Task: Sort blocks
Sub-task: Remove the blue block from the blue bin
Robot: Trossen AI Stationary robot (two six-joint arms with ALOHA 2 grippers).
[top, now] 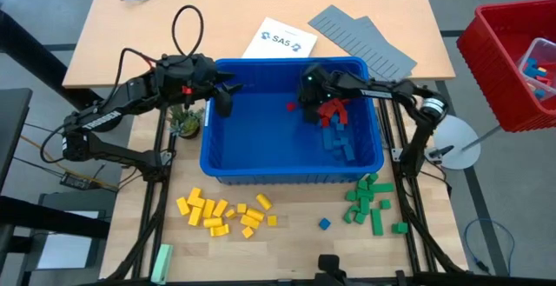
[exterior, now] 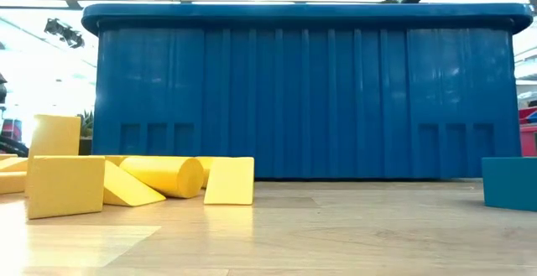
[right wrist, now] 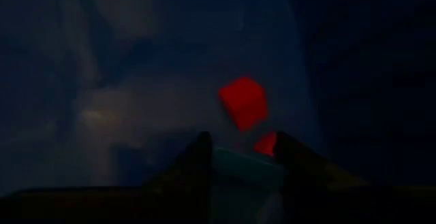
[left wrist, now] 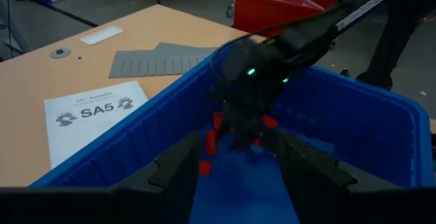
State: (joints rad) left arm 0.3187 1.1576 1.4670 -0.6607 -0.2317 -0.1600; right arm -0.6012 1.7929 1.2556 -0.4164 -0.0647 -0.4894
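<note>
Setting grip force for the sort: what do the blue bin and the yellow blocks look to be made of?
Blue bin: likely moulded plastic, semi-gloss; ribbed walls, rolled rim and soft highlights show in the low view. Yellow blocks: look hard and solid with a smooth matte face and crisp edges, plastic or painted wood; the look alone does not settle which.

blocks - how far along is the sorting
Done: a yellow pile and a green pile sit grouped on the table in front of the blue bin. In hand: the right gripper is closed on a pale blue block inside the bin. Left: red blocks and blue blocks in the bin.
</note>
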